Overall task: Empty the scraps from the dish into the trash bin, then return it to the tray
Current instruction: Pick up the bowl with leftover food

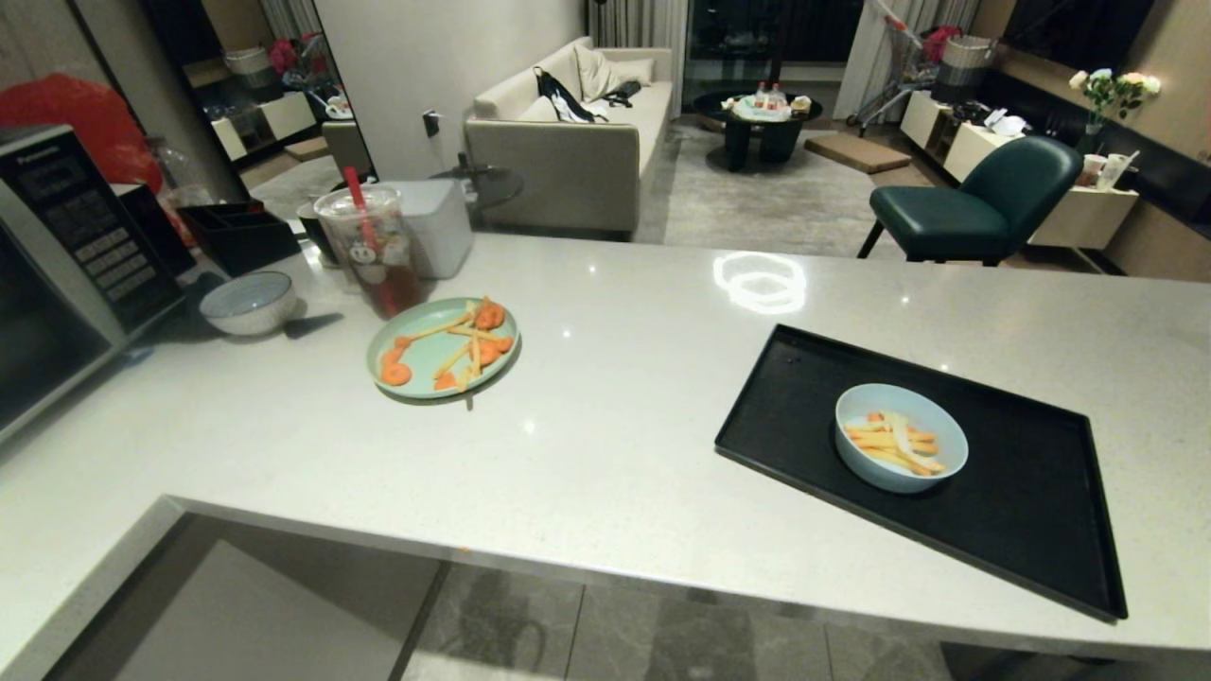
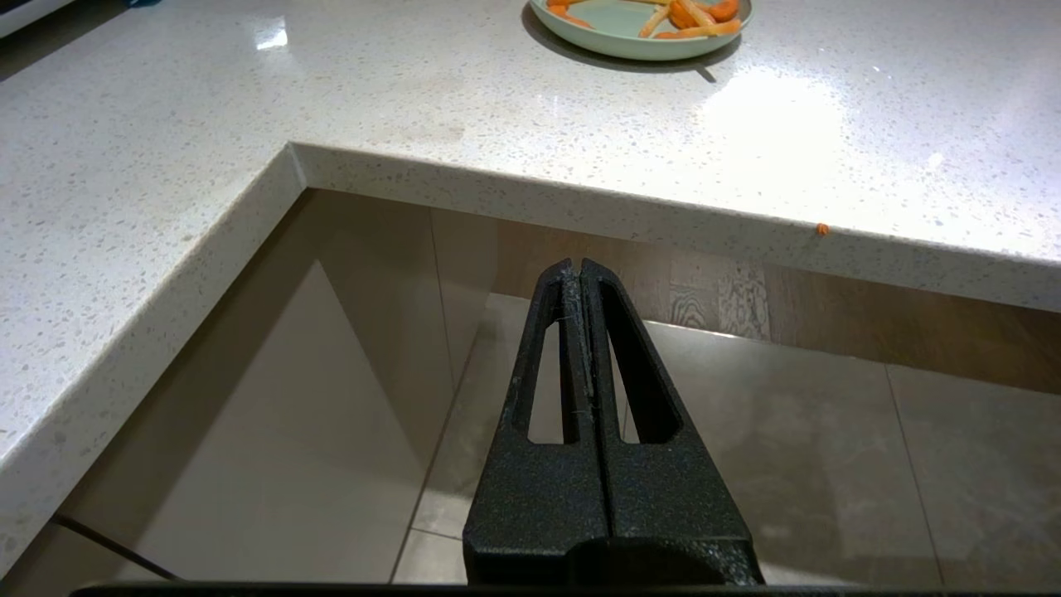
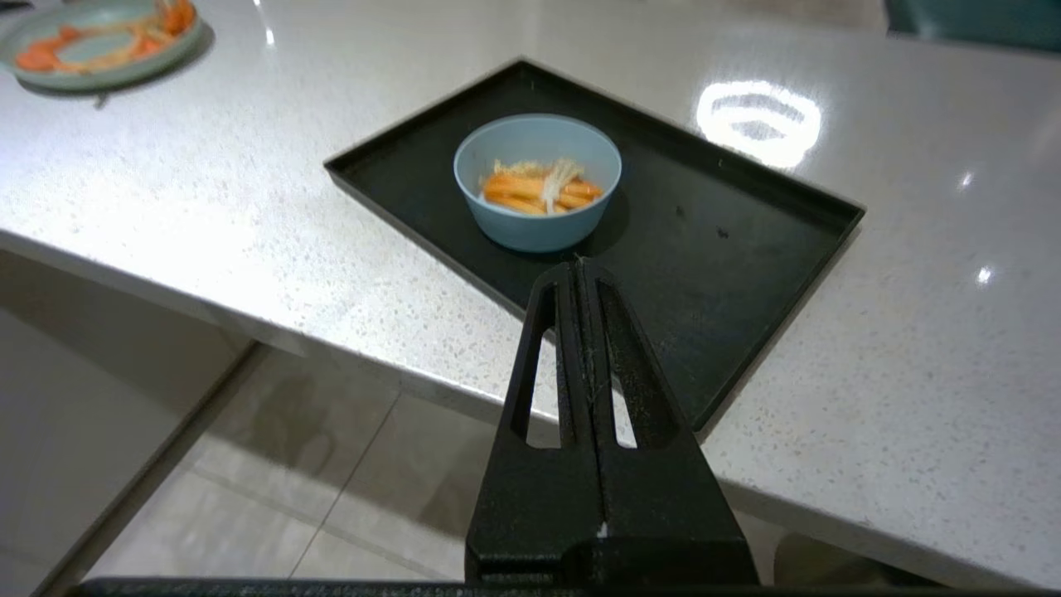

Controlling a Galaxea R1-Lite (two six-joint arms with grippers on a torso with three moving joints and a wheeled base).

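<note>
Dish [image 1: 901,437] resting inside the tray [image 1: 1031,530], toward its near-left part, on the right half of the white counter [image 1: 643,378] in the head view. Loaded with scraps [image 1: 894,443], pale sticks and orange pieces. No arm visible from the head. No trash bin visible from here either. Farther left, well apart from the tray: a pale-green plate [image 1: 443,348] with similar leftovers, a white bowl [image 1: 248,303], a lidded drink cup [image 1: 369,248], a microwave [image 1: 57,265].

From the left wrist: left gripper [image 2: 580,267] below counter level, off its edge, fingers pressed together, empty. Only the pale-green plate [image 2: 613,25] ahead, at the far side; dish not seen from this side.

From the right wrist: right gripper [image 3: 578,267] with fingers pressed together, holding nothing, off the counter's near edge. Dish [image 3: 537,184] straight ahead of the tips, beyond the tray's [image 3: 729,249] near rim, apart from the fingers. Round, so no long axis to match. Right arm judged clearly the nearer one; fingers would need to spread before taking the rim.
</note>
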